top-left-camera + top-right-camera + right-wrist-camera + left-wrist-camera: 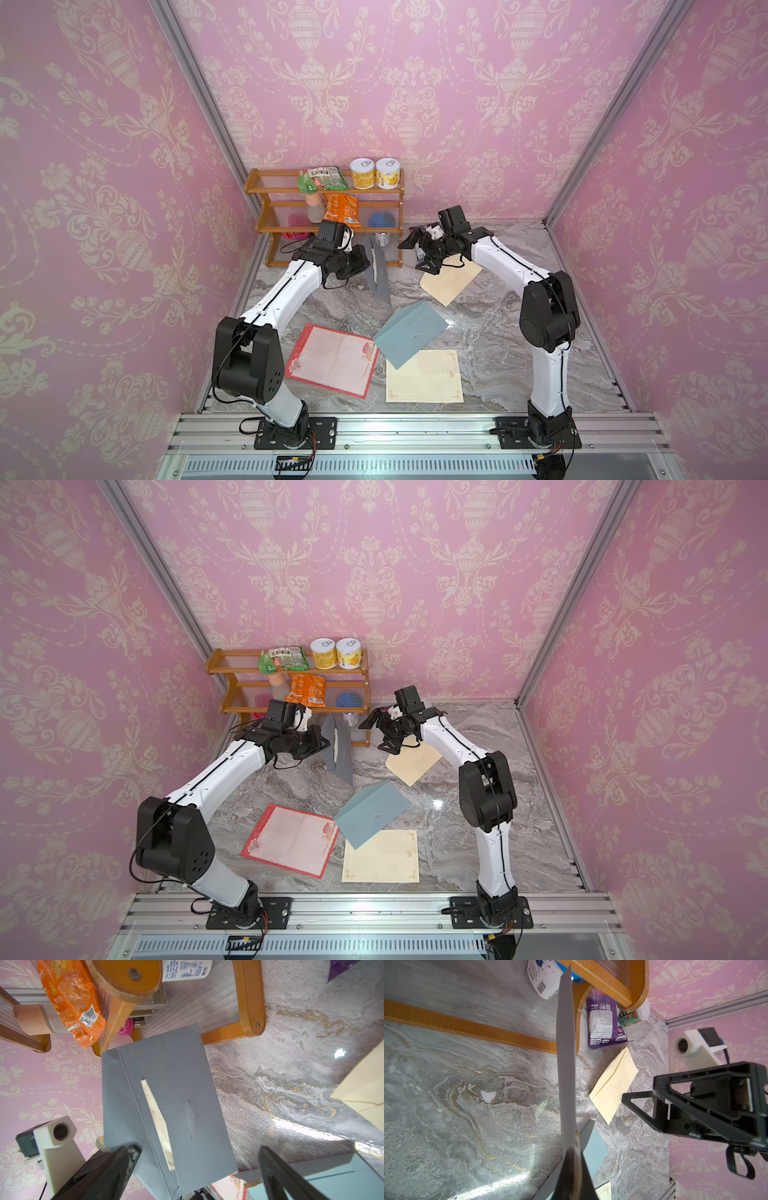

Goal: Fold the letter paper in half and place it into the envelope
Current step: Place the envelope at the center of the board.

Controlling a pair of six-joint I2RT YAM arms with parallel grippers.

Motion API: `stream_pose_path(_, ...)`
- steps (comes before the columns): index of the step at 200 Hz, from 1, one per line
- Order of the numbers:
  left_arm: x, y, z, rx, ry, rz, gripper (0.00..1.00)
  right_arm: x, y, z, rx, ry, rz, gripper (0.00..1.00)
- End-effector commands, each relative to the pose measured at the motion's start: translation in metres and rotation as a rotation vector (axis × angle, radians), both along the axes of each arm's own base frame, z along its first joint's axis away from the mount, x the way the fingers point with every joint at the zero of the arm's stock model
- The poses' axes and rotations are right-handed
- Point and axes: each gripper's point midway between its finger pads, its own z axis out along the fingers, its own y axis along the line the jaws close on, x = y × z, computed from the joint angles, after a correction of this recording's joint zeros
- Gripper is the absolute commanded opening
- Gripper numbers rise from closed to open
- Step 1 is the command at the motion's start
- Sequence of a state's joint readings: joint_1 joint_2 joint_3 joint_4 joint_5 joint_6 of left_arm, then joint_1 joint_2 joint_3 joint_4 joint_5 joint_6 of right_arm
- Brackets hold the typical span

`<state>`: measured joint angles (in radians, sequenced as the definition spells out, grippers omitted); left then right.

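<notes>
My left gripper [365,261] is shut on the edge of a grey envelope [376,272], which it holds upright in the air in front of the shelf. The left wrist view shows this envelope [565,1064] edge-on, running out from the shut jaws [572,1155]. From the right wrist view the grey envelope [187,1084] has its flap open, and a strip of cream letter paper [158,1118] shows inside the mouth. My right gripper [415,254] stands open to the right of the envelope, facing it with nothing between its fingers [198,1150].
A wooden shelf [328,191] with snack bags and cans stands at the back. On the marble table lie a cream envelope [451,282], a blue envelope [409,332], a red-bordered sheet [332,359] and a cream sheet [424,376]. A purple packet [604,1022] lies by the shelf.
</notes>
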<state>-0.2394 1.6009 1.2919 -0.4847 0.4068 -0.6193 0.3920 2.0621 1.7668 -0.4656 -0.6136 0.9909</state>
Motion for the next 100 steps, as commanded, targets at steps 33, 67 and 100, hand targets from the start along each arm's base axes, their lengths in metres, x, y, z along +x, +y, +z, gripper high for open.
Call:
stream_pose_path(33, -0.018, 0.017, -0.035, 0.019, 0.049, 0.056, 0.0, -0.017, 0.015, -0.011, -0.014, 0.014, 0.048, 1.0)
stream_pose_path(67, -0.031, 0.032, -0.046, 0.041, 0.063, 0.084, 0.0, -0.029, 0.03, -0.015, -0.056, 0.014, 0.117, 1.0)
stream_pose_path(100, -0.033, 0.044, -0.037, 0.029, 0.032, 0.114, 0.0, -0.035, 0.041, -0.017, -0.056, 0.017, 0.142, 1.0)
